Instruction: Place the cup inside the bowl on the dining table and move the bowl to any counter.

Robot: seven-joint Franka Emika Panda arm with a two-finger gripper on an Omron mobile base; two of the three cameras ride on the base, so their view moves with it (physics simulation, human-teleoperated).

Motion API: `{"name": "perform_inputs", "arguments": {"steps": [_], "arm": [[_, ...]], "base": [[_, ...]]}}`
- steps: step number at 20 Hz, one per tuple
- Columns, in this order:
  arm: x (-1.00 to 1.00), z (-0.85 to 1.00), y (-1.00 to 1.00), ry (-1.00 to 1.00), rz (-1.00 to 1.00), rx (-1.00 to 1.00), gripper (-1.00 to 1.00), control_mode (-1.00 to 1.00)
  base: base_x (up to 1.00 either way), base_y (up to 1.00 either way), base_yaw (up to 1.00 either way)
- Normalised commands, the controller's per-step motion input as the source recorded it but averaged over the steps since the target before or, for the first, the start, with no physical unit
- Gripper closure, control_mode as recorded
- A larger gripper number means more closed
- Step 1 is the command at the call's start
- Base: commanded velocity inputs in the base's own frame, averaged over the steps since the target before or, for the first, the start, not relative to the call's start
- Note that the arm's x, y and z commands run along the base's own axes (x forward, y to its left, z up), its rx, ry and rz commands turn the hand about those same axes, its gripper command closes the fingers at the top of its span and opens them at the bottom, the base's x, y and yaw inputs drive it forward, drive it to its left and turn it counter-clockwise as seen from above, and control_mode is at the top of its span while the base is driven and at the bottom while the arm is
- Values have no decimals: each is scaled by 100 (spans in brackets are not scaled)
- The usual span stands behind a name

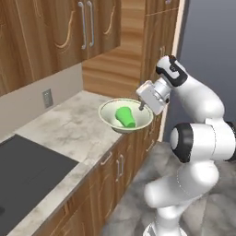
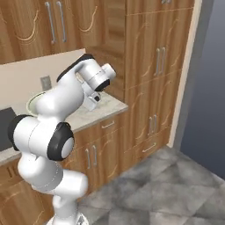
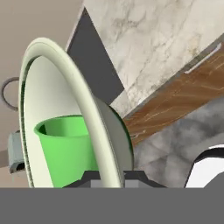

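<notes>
The cream-white bowl [image 1: 109, 118] is at the front edge of the marbled counter [image 1: 69, 129], partly jutting past it; I cannot tell whether it rests on the stone. The green cup [image 1: 125, 116] lies tilted inside it. My gripper [image 1: 141, 107] is shut on the bowl's right rim. In the hand view the bowl's rim [image 3: 74, 83] runs up between my fingertips, with the cup [image 3: 65, 144] to its left. In the right base view my arm hides most of the bowl [image 2: 31, 102]. The dining table is out of view.
A flat black inset panel [image 1: 27, 170] lies in the counter to the left. A wall outlet [image 1: 47, 97] sits on the backsplash below the upper cabinets [image 1: 55, 27]. Tall wooden cabinets [image 2: 158, 66] stand to the right, over grey floor [image 2: 154, 189].
</notes>
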Motion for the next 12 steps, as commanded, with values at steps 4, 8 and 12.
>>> {"name": "perform_inputs", "arguments": {"steps": [4, 8, 12], "arm": [[0, 0, 0, 0, 0, 0, 100, 100], [0, 0, 0, 0, 0, 0, 100, 100], [0, 0, 0, 0, 0, 0, 100, 100]], "base": [[-3, -5, 63], [-16, -14, 61], [1, 0, 59]]}}
